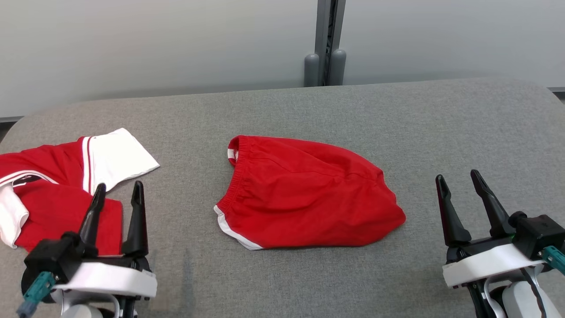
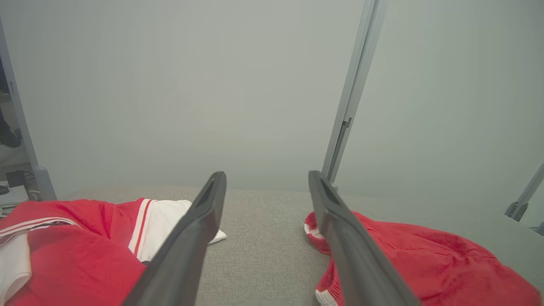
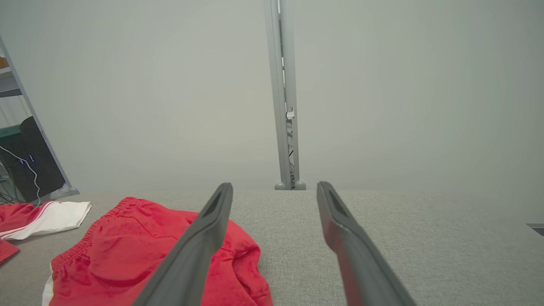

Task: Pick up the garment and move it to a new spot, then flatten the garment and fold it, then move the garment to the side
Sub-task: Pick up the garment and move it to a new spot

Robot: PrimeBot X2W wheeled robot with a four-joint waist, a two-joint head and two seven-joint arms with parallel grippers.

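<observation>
I see the red shorts (image 1: 304,194) lying mid-frame on the grey worktop (image 1: 441,123), long axis running left to right, the elastic waistband (image 1: 236,176) at the left end and the leg end tapering toward the lower right; my left pincer (image 1: 119,186) sits at lower left, jaws wide and empty, with the waistband off to its right; my right pincer (image 1: 457,176) sits at lower right, equally wide and empty, with the leg end just to its left, the nearer edge by my judgement; a second red-and-white garment (image 1: 57,176) lies at the left edge, overlapped by the left pincer, so I'd reach inward, each arm to its own end.
</observation>
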